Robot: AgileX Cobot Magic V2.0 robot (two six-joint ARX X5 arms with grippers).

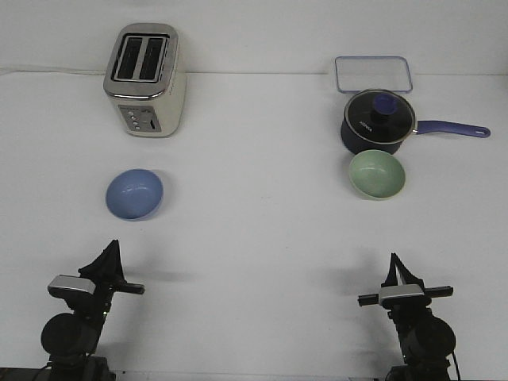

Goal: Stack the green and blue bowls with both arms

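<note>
The light periwinkle blue bowl (pixel 134 193) sits upright on the white table at the left, in front of the toaster. The pale sage green bowl (pixel 378 175) sits upright at the right, just in front of the saucepan and close to it. My left gripper (pixel 113 244) is low at the near left edge, well short of the blue bowl, its fingers drawn to one point and holding nothing. My right gripper (pixel 393 258) is low at the near right edge, short of the green bowl, also drawn to a point and empty.
A silver two-slot toaster (pixel 146 79) stands at the back left. A dark navy saucepan (pixel 377 121) with a glass lid has its long handle (pixel 454 128) pointing right. A clear rectangular container (pixel 373 75) lies behind the saucepan. The white table (pixel 254 238) spans the view.
</note>
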